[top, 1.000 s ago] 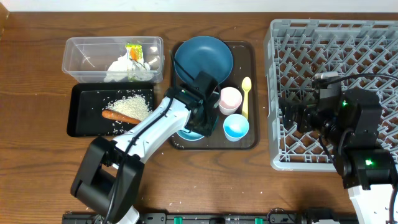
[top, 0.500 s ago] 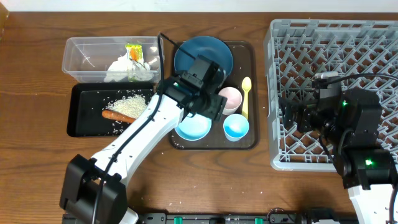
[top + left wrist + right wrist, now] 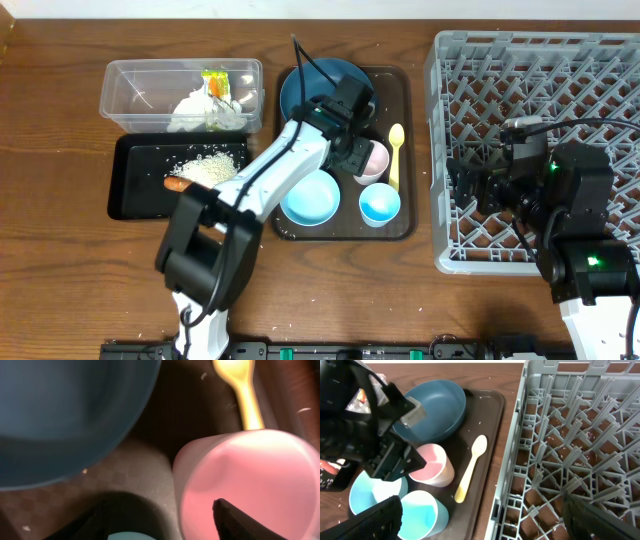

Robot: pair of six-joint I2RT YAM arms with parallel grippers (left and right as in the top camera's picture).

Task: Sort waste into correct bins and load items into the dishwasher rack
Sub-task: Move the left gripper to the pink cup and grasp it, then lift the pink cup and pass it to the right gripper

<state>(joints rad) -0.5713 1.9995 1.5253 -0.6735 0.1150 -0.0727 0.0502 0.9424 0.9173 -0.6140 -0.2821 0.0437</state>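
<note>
The dark brown serving tray (image 3: 404,100) carries a dark blue plate (image 3: 318,85), a light blue bowl (image 3: 310,198), a smaller light blue cup (image 3: 380,204), a pale pink cup (image 3: 374,158) and a pale yellow spoon (image 3: 395,152). Left of that tray, the clear tub (image 3: 132,95) shows a white napkin (image 3: 194,108) and a yellow, green and orange wrapper (image 3: 215,82), and the black tray (image 3: 132,198) shows white rice grains (image 3: 210,166) and an orange stick (image 3: 178,183). Right of the serving tray, the rack (image 3: 600,80) is plain grey with a criss-cross lattice pattern, and the table (image 3: 60,260) is warm brown with wood grain.

Left gripper (image 3: 414,462) seemingly at pink cup (image 3: 436,464), yellow spoon (image 3: 470,467), blue plate
</note>
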